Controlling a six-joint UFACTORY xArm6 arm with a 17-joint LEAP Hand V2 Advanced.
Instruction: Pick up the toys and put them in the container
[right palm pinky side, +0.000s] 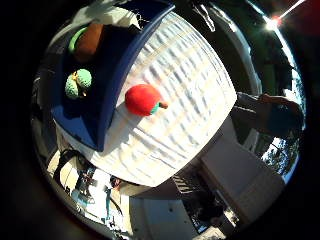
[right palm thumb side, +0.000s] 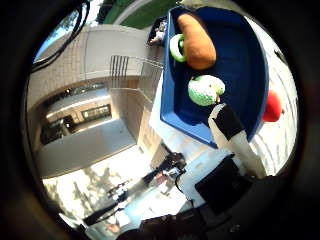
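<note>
While the red toy lies on the white tablecloth just beside the blue container wall, open cloth spreads around it. Orange toy and green toy sit inside (near one end); hand shows one straight finger, grip cannot be told

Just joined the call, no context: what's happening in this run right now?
The robot is sorting soft toys into a blue container on a white cloth-covered table. Two are already in it: an orange toy with a green end and a green knitted toy. A red toy lies on the cloth just outside the container's wall. The hand is above the container, holding nothing that shows.
</note>
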